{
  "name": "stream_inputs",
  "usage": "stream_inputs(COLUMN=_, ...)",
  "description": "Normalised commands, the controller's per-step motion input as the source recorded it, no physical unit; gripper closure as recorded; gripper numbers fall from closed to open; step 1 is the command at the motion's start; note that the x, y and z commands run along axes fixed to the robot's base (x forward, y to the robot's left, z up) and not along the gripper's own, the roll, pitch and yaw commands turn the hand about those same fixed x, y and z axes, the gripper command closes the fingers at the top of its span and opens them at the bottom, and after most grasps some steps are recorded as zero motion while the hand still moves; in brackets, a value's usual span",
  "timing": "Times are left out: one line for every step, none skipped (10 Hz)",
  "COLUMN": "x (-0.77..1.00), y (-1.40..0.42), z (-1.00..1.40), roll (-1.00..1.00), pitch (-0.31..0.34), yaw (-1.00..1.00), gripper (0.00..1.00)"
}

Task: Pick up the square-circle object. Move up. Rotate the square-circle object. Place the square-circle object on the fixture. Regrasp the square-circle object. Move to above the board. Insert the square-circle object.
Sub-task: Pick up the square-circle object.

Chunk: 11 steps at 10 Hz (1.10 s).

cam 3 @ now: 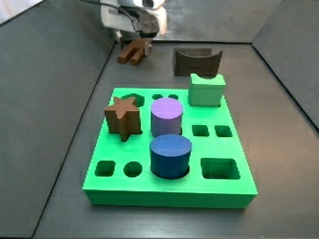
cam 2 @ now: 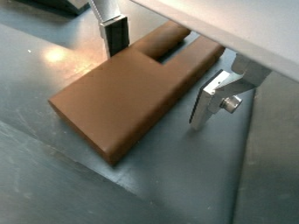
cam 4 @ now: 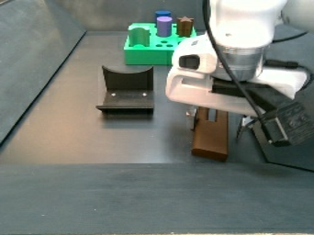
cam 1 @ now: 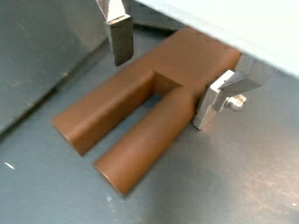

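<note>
We judge it early: pick-up not yet done. Gripper (cam 1: 163, 74) hangs spread astride the square-circle object (cam 1: 135, 122), which lies on the floor at the board's (cam 3: 125, 154) twelve o'clock; fixture (cam 3: 197, 62) empty.

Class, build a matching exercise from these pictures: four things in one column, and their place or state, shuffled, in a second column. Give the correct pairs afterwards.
1. gripper
2. square-circle object
3. fixture
4. blue cylinder

A. standing in the board
B. lying flat on the floor
C. open, straddling the brown piece
D. empty, beside the pale green block

Pairs: 1-C, 2-B, 3-D, 4-A
</note>
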Motion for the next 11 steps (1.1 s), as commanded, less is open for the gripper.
stream_inputs(x=0.0, y=0.0, z=-0.26, roll=-0.05, pitch=-0.026, yaw=0.0, gripper=0.0)
stream_inputs(x=0.0, y=0.05, z=-0.01, roll=-0.08, pitch=0.0, yaw=0.0, gripper=0.0)
stream_inputs(x=0.0, y=0.0, z=0.0, roll=0.0, pitch=0.0, yaw=0.0, gripper=0.0)
stream_inputs(x=0.0, y=0.0, z=0.0, roll=0.0, pitch=0.0, yaw=0.0, gripper=1.0)
stream_inputs(x=0.0, y=0.0, z=0.0, roll=0.0, pitch=0.0, yaw=0.0, gripper=1.0)
stream_inputs(x=0.0, y=0.0, z=0.0, roll=0.0, pitch=0.0, yaw=0.0, gripper=1.0)
stream_inputs(x=0.0, y=0.0, z=0.0, roll=0.0, pitch=0.0, yaw=0.0, gripper=1.0)
stream_inputs(x=0.0, y=0.0, z=0.0, roll=0.0, pitch=0.0, yaw=0.0, gripper=1.0)
stream_inputs(x=0.0, y=0.0, z=0.0, roll=0.0, pitch=0.0, yaw=0.0, gripper=1.0)
stream_inputs(x=0.0, y=0.0, z=0.0, roll=0.0, pitch=0.0, yaw=0.0, gripper=1.0)
stream_inputs(x=0.0, y=0.0, z=0.0, roll=0.0, pitch=0.0, yaw=0.0, gripper=1.0)
